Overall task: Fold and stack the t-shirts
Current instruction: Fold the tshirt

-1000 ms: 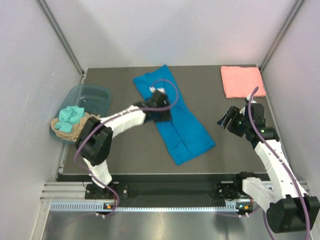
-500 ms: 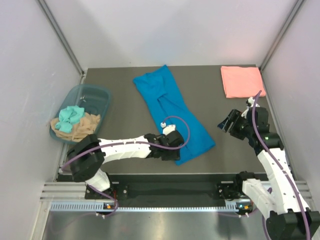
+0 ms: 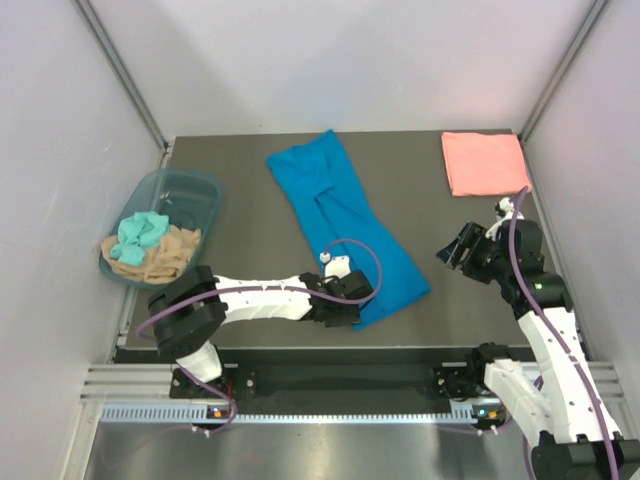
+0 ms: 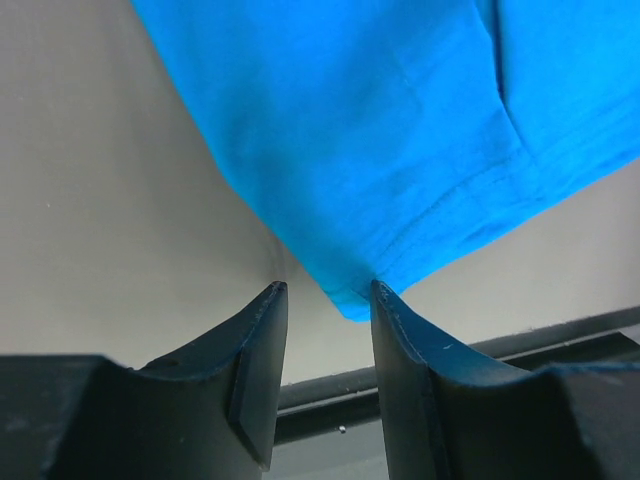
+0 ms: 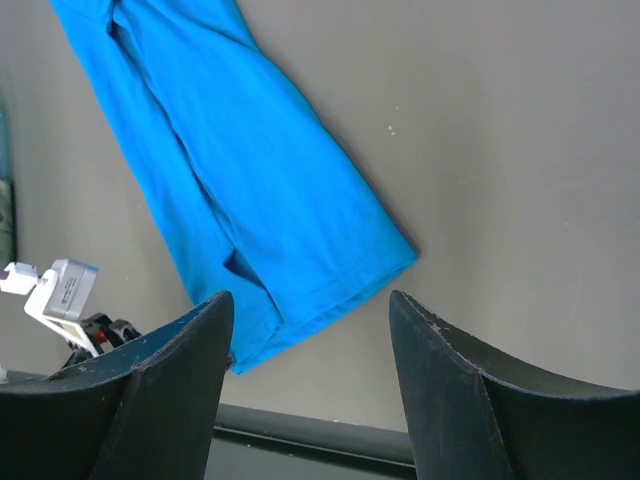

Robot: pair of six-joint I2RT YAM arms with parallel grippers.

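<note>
Since a second ago the left gripper (image 4: 325, 290) has swung from the blue t-shirt's (image 3: 345, 215) far half down to its near corner, and over the last half second it has only edged in. The right gripper (image 5: 310, 300) has barely shifted.

By my reading the task is about half done. The pink t-shirt (image 3: 484, 162) lies as a neat folded rectangle well beyond the right jaws. The blue one is only a long, slanted strip, so it needs cross-folding and then stacking on the pink.

The left jaws stand narrowly parted. The blue hem corner sits in the gap at their tips, against the table (image 4: 110, 200), and is not yet pinched. The right jaws are spread wide and empty, with the blue shirt's near end ahead of them and well apart.
</note>
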